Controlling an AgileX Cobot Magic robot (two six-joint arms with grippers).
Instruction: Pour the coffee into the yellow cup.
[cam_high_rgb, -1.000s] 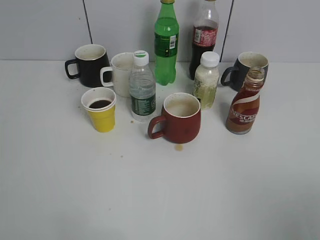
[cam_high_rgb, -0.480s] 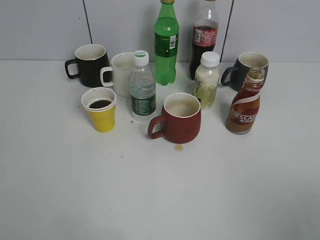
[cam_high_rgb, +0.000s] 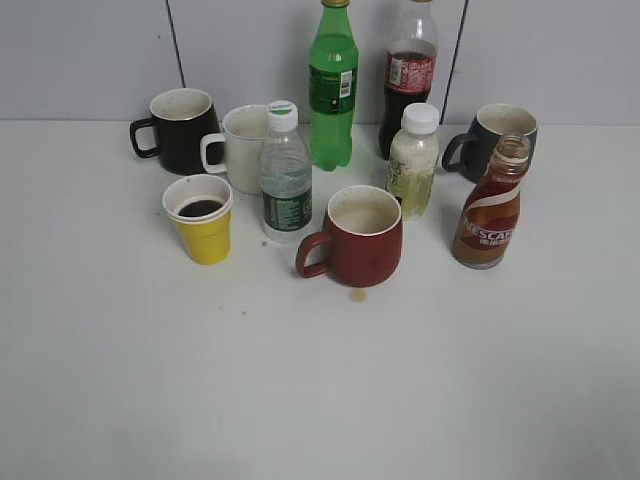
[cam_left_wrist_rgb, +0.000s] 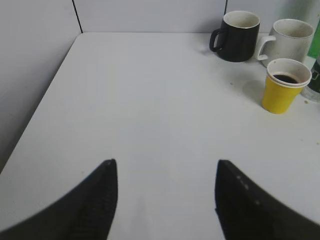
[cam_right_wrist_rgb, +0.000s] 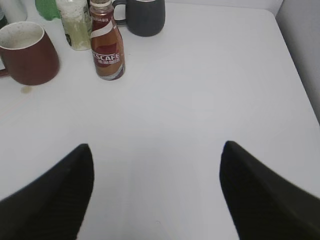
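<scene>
White table (cam_high_rgb: 320, 400) against a grey panelled wall. Nearest, left gripper (cam_left_wrist_rgb: 165, 192) spread wide over bare tabletop, holding nothing; yellow cup (cam_left_wrist_rgb: 285, 86) well ahead and to its right, upright, with dark coffee (cam_left_wrist_rgb: 286, 78) inside. Right gripper (cam_right_wrist_rgb: 156, 187) likewise wide open, empty, well above the table; Nescafe bottle (cam_right_wrist_rgb: 107, 45) well ahead and to its left, upright, uncapped. Farther out, seen from the exterior view: red mug (cam_high_rgb: 358, 238) between cup and Nescafe bottle, water bottle (cam_high_rgb: 285, 175) just beside the cup, white mug (cam_high_rgb: 240, 148) and black mug (cam_high_rgb: 180, 130) behind.
</scene>
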